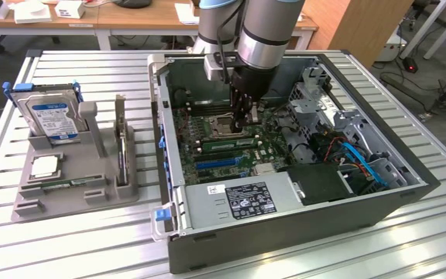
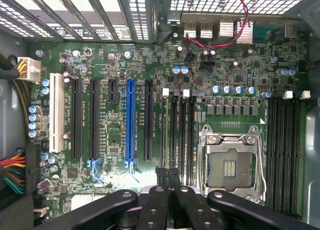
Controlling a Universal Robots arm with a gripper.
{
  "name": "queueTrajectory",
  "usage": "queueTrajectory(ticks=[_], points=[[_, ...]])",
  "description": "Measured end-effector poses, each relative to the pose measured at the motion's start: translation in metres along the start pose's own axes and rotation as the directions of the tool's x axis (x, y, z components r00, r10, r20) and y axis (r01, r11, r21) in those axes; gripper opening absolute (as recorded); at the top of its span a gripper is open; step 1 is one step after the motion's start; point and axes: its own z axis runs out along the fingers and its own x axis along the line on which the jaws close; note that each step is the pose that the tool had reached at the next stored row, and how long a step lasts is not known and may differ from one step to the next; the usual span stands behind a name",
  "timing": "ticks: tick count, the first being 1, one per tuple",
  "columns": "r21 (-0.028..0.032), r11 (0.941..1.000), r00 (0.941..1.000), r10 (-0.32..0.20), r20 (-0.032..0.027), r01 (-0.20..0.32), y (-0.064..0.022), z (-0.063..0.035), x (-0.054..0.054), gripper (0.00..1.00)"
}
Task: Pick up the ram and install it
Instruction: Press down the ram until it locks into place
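The ram (image 1: 225, 141), a narrow green stick, stands on edge in a memory slot of the motherboard, just beside the CPU socket (image 1: 221, 123). My gripper (image 1: 245, 122) reaches down into the open computer case (image 1: 285, 232), its black fingers pressed together over the end of that stick nearest the exterior view's right. I cannot tell whether they touch it. In the wrist view the gripper (image 2: 168, 172) is shut with nothing between its fingers. It hangs over the black memory slots (image 2: 177, 135) next to the CPU socket (image 2: 232, 162).
A grey holder (image 1: 76, 192) at the exterior view's left carries a silver hard drive (image 1: 53, 116) with a blue label and an upright expansion card (image 1: 121, 139). Inside the case are the power supply (image 1: 243, 200), drive cages (image 1: 316, 99) and blue cables (image 1: 362, 163).
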Motion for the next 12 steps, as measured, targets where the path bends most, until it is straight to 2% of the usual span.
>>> queueTrajectory(ticks=[7,12], points=[[0.0001,1.0,1.0,0.0,0.0,0.0,0.0001,0.0,0.0,0.09],[0.0034,1.0,1.0,0.0,0.0,0.0,0.01,0.0004,0.0,0.09]])
